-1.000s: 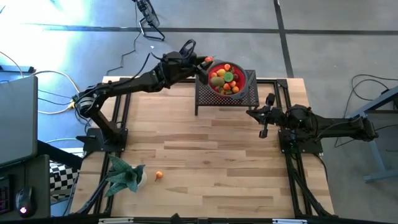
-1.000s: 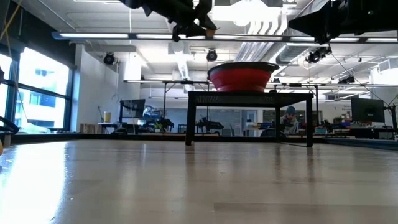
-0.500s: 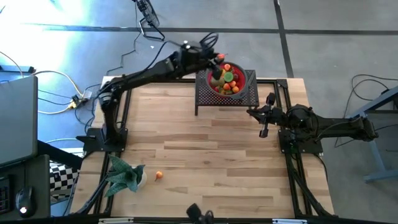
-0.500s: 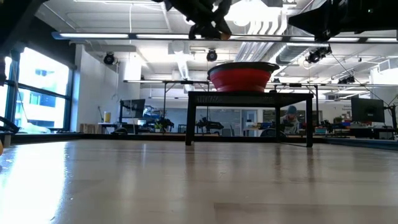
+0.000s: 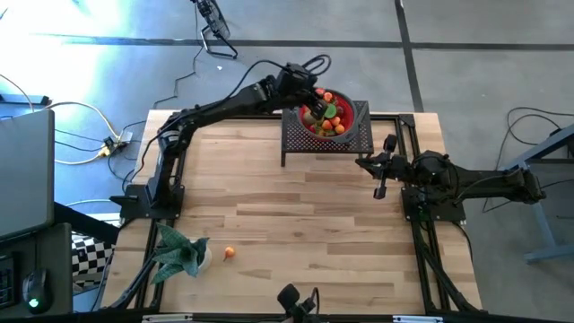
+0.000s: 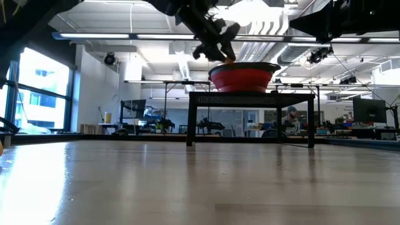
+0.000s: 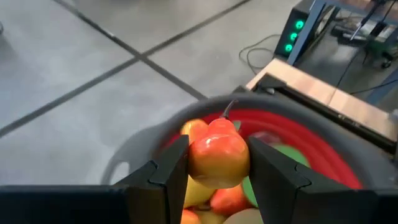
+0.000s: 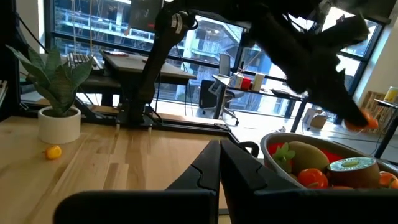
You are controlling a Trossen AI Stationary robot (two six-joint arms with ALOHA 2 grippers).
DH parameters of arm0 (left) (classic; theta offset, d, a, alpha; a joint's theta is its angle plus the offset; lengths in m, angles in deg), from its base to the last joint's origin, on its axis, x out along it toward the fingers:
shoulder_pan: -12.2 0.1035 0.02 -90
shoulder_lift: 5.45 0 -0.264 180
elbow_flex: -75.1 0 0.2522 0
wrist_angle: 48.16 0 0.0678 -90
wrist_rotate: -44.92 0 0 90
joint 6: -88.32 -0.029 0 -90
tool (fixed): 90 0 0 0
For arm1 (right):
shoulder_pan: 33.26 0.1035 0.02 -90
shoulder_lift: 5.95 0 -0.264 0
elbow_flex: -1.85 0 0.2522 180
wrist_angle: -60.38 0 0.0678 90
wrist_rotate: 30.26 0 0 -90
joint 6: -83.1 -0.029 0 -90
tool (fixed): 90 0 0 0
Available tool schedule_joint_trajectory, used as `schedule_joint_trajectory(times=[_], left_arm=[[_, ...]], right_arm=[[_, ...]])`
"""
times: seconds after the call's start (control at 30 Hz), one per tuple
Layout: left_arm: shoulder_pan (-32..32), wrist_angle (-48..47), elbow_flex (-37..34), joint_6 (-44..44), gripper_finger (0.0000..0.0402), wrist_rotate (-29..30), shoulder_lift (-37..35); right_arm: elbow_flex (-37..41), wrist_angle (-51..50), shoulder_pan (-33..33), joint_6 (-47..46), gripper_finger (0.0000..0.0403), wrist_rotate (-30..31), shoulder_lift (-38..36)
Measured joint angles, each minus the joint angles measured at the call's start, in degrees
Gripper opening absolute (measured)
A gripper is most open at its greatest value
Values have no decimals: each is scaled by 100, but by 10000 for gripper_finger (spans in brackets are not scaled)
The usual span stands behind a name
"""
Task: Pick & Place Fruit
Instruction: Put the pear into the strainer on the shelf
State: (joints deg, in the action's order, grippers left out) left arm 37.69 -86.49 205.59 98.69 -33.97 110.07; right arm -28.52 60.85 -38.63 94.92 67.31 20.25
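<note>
One red-and-yellow toy fruit (image 7: 217,155), apple-like with a thin dark stem, is clamped between the two dark fingers (image 7: 166,171) of the left hand (image 7: 219,167). The left hand (image 5: 309,93) is held just above the far-left part of the round red bowl (image 5: 315,127), at the end of the left arm stretched across the far edge of the table (image 5: 296,224). In the low view the left hand (image 6: 219,45) is seen just above the bowl's grey rim (image 6: 245,65), with a spot of orange at its tips.

The bowl is set on a small black mesh stand (image 5: 356,139) at the far side of the table. It is filled with more toy fruit (image 5: 328,115): orange, red, yellow and green pieces are heaped together. In the right wrist view a brown kiwi (image 8: 306,155), a strawberry (image 8: 283,152) and a cut kiwi half (image 8: 351,168) are seen at the top of the heap.

A single small orange fruit (image 5: 230,253) is left on the table near its front left corner, just beside a green potted plant (image 5: 179,251).

The right hand (image 5: 380,172) is held to the right of the stand, apart from it, with its fingers (image 8: 211,165) pressed together on nothing.
</note>
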Motion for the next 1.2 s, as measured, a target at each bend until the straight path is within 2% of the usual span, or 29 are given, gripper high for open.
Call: schedule_joint_trajectory(times=[0.13,0.37,0.53,0.97,1.07,1.2], left_arm=[[4,-40,0,209,143,44,176],[2,-251,-15,639,143,537,208],[2,-405,-17,1095,143,540,210],[0,-498,-22,1109,145,485,210],[0,-491,-24,1096,161,485,210],[0,-272,-28,1093,201,481,212]], right_arm=[[0,-55,1,3,5,-1,2],[0,-65,0,3,5,-1,1],[0,-65,1,4,5,-2,1],[0,-63,1,5,5,-2,0],[0,-63,1,5,5,-2,1],[0,-63,1,6,5,-2,0]])
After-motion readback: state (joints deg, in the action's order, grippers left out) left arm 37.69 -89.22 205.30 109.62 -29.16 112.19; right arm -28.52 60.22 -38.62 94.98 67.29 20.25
